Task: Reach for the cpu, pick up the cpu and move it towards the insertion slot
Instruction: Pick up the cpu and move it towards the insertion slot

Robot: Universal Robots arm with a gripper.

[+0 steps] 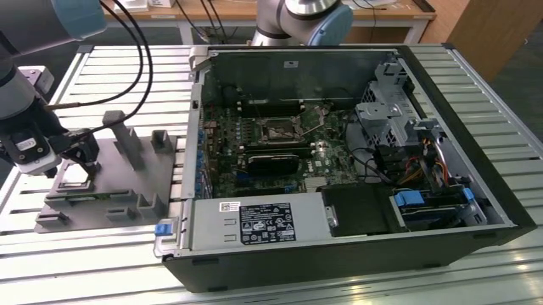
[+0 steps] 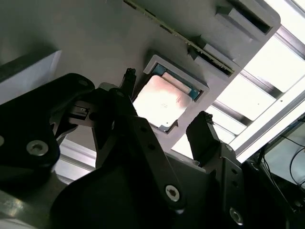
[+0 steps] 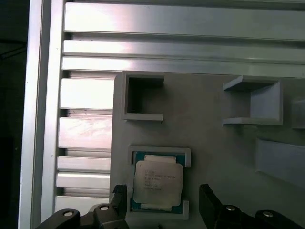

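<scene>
Gripper (image 1: 75, 155) over cpu, jaws apart, nothing held.
Exterior view: gripper sits low over the grey fixture (image 1: 119, 203) at the exterior view's left. The slot (image 1: 278, 131) is on the board inside the open case (image 1: 357, 260), well apart from it. First wrist view: cpu (image 3: 158, 183) lies flat in its pocket (image 3: 159, 152) with fingers (image 3: 119, 193) either side, neither touching afaict. Second wrist view: cpu sits between the fingers, gap on both sides. Risk imo: if I'm off-centre the fingers close on the pocket rim instead of the cpu edges, so it tilts or slips. Pocket corners could also snag it on the lift. Count: 1 cpu, 1 slot, 1 gripper w/ 2 fingers, 1 fixture, 1 case.
</scene>
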